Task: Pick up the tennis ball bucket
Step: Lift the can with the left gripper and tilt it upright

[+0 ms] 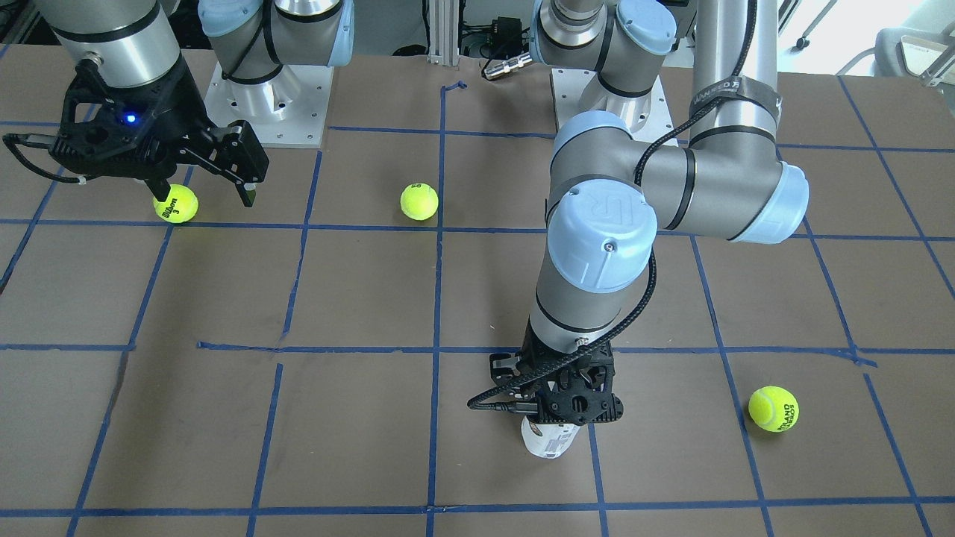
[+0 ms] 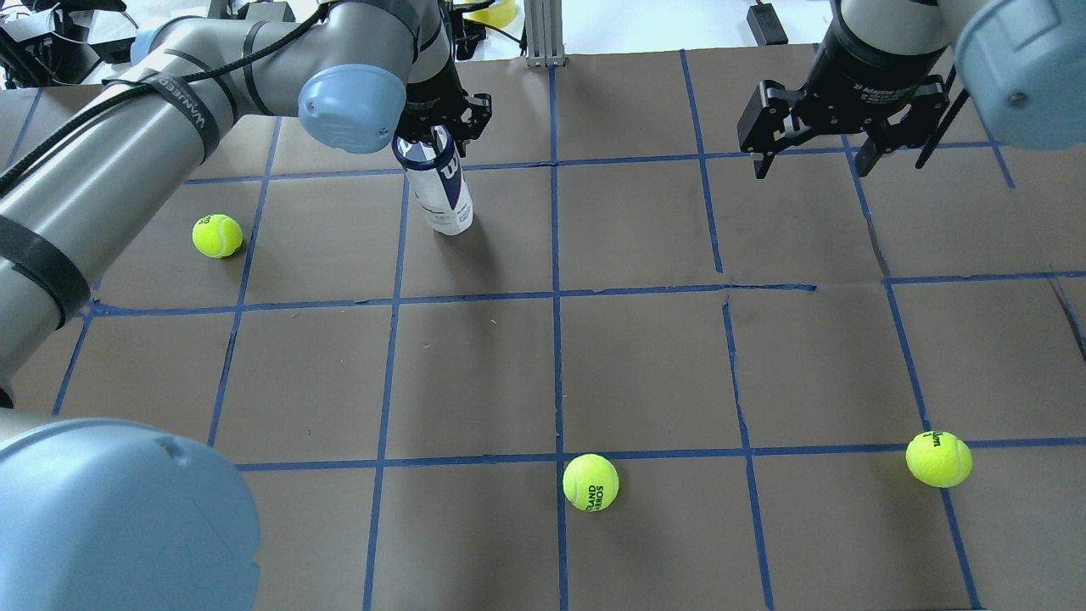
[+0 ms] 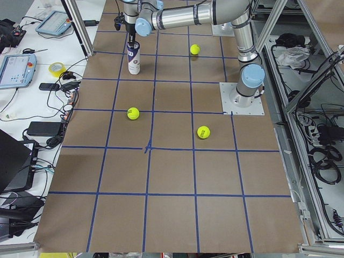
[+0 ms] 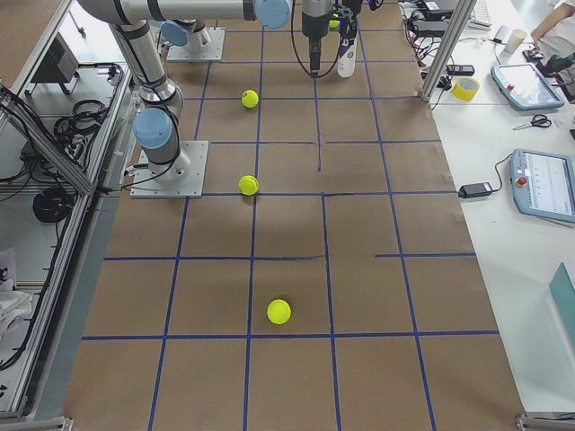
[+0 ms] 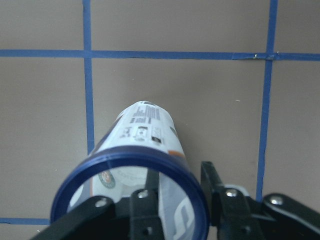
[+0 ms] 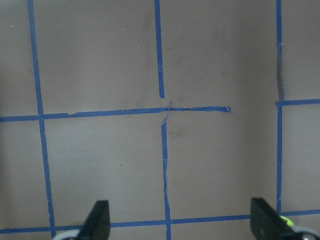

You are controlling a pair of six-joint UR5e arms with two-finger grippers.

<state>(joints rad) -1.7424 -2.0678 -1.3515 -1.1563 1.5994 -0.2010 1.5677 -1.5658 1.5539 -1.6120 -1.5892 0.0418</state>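
Note:
The tennis ball bucket [image 2: 445,191] is a clear can with a white Wilson label and a dark blue rim, upright at the far left of the table. It also shows in the front view [image 1: 548,441] and the left wrist view [image 5: 145,130]. My left gripper [image 2: 437,136] comes down on its top, shut on the rim wall with one finger [image 5: 150,200] inside the can and the other outside. I cannot tell whether the base touches the table. My right gripper [image 2: 814,161] is open and empty, hovering at the far right.
Five yellow-green tennis balls lie on the brown, blue-taped table, among them one [image 2: 216,235] left of the bucket, one [image 2: 590,482] near the middle front, one [image 2: 938,458] at the front right. The left arm's elbow [image 1: 604,231] hangs over the left side.

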